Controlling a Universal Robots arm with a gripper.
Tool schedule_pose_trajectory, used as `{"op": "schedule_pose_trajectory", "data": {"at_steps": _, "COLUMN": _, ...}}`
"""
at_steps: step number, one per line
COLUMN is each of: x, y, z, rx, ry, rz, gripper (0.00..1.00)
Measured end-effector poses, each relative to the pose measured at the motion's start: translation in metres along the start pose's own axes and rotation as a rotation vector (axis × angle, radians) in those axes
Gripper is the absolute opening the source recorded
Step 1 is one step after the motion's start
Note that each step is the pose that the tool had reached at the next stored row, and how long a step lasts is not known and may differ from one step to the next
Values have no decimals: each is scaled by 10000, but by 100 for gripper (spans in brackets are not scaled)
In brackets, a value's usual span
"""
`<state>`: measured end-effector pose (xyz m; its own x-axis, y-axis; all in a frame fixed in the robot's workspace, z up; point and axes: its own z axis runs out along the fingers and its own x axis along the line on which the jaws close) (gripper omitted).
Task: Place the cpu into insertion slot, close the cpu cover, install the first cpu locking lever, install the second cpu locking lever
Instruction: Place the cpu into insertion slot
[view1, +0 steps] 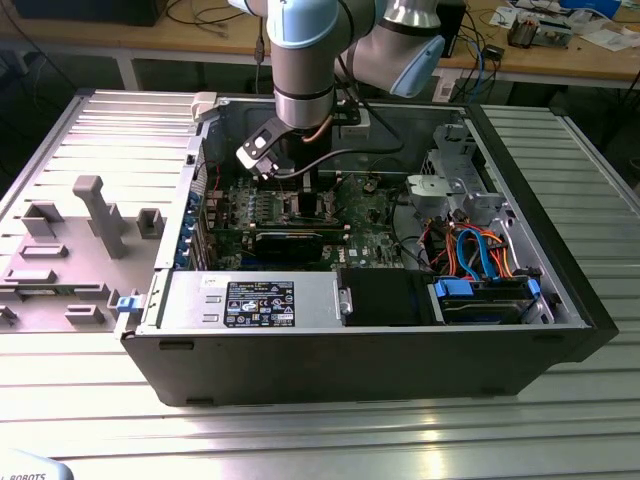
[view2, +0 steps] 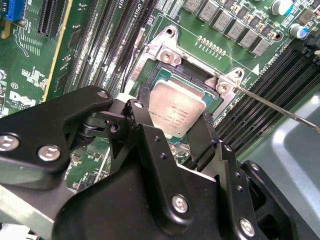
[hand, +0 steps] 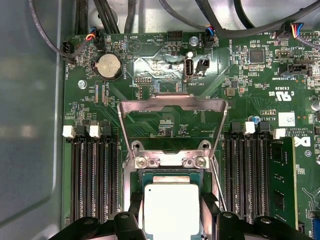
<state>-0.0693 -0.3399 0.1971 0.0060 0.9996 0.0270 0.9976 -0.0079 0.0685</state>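
The cpu (view2: 177, 111), silver top facing up, sits between the two black fingers (view2: 144, 112) of the gripper (view2: 175, 127), which press on opposite edges of it, so the pincer is clamped on the chip. In both wrist views the chip hangs squarely over the insertion slot (view2: 155, 70), with the slot's dark recess and silvery rim showing around its free edges. I cannot tell whether it already rests on the contacts or is held just above them.

The cpu cover (hand: 172, 101) stands swung open beyond the slot on its two screwed hinges, and bare green motherboard (hand: 165, 65) shows through its window. One thin wire locking lever (view2: 270, 103) juts out free beside the slot, not hooked down.

Long black memory slots (hand: 92, 175) flank the socket on both sides. In the exterior view the arm (view1: 303, 60) reaches straight down into the open computer case (view1: 560, 300).

My judgement is that the first step, placing the chip, is in hand, and that the cover and levers are untouched. Finishing it calls for the chip to be level and square to the rim, with no sideways drag as the fingers let go.
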Motion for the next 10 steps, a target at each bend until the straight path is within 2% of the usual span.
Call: {"op": "schedule_pose_trajectory", "data": {"at_steps": 10, "x": 0, "y": 0, "z": 8, "rx": -1, "ry": 1, "rz": 0, "gripper": 54}}
